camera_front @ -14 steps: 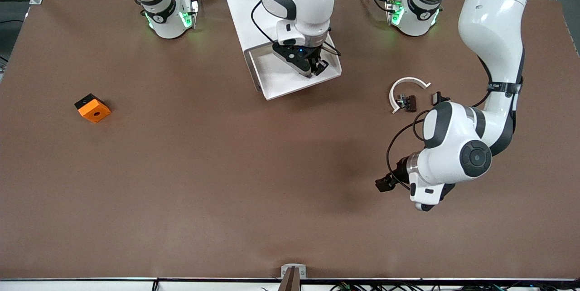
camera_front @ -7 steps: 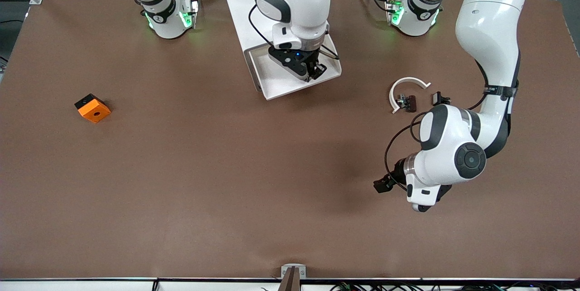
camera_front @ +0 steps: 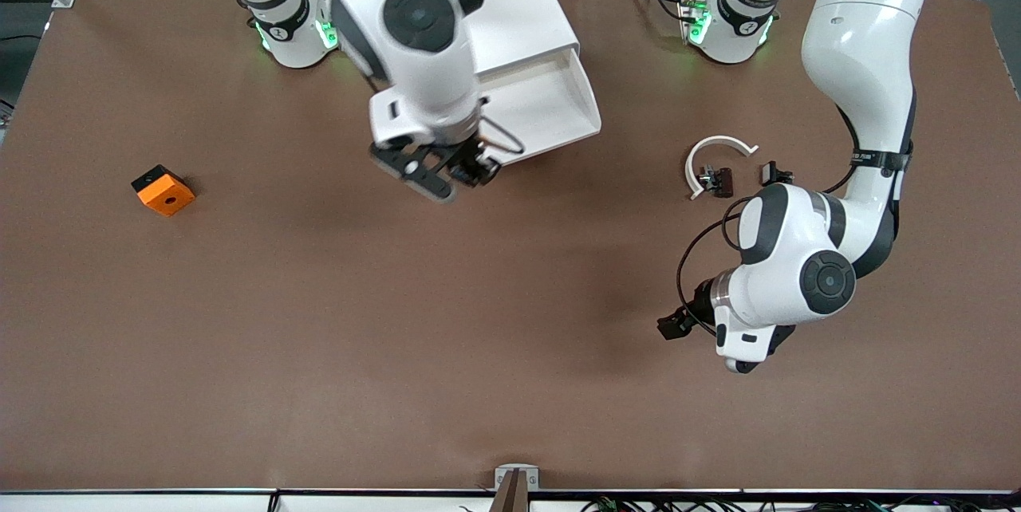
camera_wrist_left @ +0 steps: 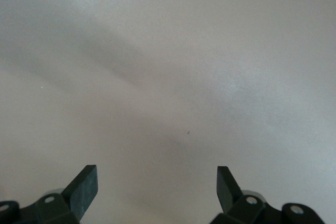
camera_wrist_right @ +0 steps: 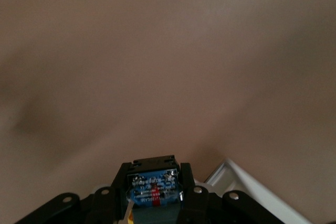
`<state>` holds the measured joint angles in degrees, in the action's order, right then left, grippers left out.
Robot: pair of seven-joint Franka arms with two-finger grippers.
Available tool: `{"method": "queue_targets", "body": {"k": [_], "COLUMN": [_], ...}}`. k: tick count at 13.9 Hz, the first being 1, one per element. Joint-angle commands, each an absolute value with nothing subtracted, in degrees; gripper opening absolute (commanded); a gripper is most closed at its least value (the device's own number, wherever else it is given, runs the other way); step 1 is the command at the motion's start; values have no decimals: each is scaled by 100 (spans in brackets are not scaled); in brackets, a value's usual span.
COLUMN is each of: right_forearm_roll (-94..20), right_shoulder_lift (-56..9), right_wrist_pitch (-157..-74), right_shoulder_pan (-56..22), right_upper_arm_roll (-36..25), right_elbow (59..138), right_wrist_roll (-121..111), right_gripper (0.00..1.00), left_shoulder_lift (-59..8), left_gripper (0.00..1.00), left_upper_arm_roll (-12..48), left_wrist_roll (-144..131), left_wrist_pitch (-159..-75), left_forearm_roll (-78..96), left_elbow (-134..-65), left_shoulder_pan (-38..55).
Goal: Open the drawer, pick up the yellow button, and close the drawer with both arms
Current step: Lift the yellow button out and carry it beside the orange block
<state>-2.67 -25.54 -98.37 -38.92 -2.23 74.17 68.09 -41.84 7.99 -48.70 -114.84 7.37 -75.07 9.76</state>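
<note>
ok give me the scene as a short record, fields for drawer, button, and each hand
drawer: pulled open from the cabinet, visible part bare
button: held between the right hand's fingers
right hand: shut on the button, over the table just in front of the drawer
left hand: open, over bare table toward the left arm's end, waiting

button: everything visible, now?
The button is clamped in the shut right gripper, lifted over bare table just in front of the open drawer. The right wrist view shows a small black body with a blue printed face and a red mark, plus a pale lead hanging below. Just a sliver of its yellow cap is visible. Only the fingers touch it.
</note>
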Motion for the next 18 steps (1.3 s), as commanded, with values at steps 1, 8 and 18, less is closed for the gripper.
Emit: {"method": "queue_targets", "body": {"k": [1, 8, 18], "right_forearm_roll": [-352, -290, 273], "right_shoulder_lift": [-2601, -2637, -3084], "right_wrist_pitch": [-9817, -10624, -13823], "right_shoulder_pan": [-3123, -1207, 710], "right_upper_arm_roll": [-141, -149, -132], "right_elbow": [7409, 8119, 10036], "right_wrist_roll": [5560, 2324, 802], "right_gripper": [0, 0, 0], "left_shoulder_lift": [-4078, -3534, -3472], "left_gripper": [100, 100, 100], "left_upper_arm_roll": [817, 844, 844], "left_wrist_roll": [-4913, -5079, -6362], "left_wrist_pitch": [-11453, -10908, -10179], "left_forearm_roll": [615, 606, 299], "left_elbow": [-7532, -7620, -7629], "left_shoulder_pan": [1125, 1721, 3022]}}
